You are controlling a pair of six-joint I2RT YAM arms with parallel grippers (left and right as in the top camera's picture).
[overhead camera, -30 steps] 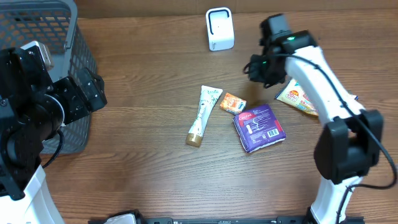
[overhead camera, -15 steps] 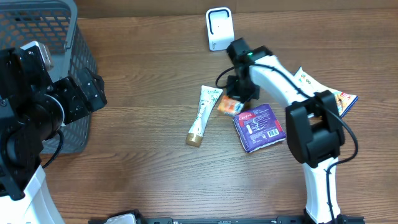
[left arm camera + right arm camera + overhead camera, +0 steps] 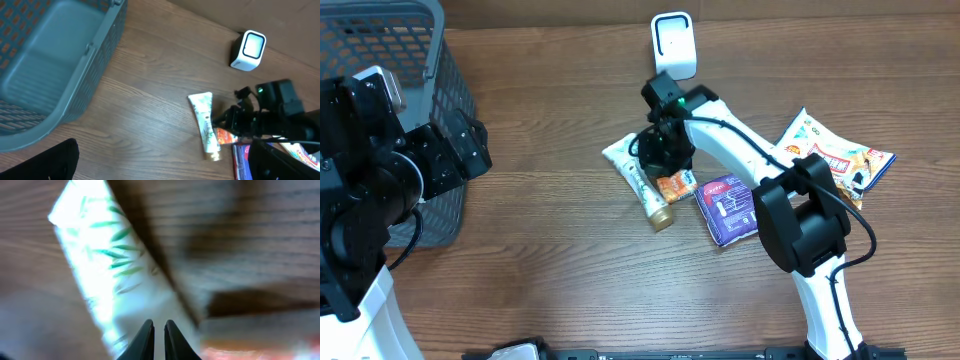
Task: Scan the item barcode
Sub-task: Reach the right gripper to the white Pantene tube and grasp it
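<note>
A white tube with green leaf print (image 3: 638,175) lies mid-table, its gold cap (image 3: 662,217) toward the front. An orange sachet (image 3: 675,186) and a purple packet (image 3: 730,208) lie just right of it. The white barcode scanner (image 3: 674,45) stands at the back. My right gripper (image 3: 665,150) hangs low over the tube's upper part. In the right wrist view its fingertips (image 3: 159,330) are almost together above the tube (image 3: 115,270), and nothing shows between them. My left gripper (image 3: 165,167) is wide open at the left, far from the items.
A grey mesh basket (image 3: 430,90) stands at the back left, beside the left arm. A colourful snack bag (image 3: 835,155) lies at the right. Bare wood stretches between the basket and the tube.
The right arm swept left from the snack bag to the tube, its jaws closing. The tube swung round, cap now pointing front-right, and the orange sachet shifted with it. Left arm still.
</note>
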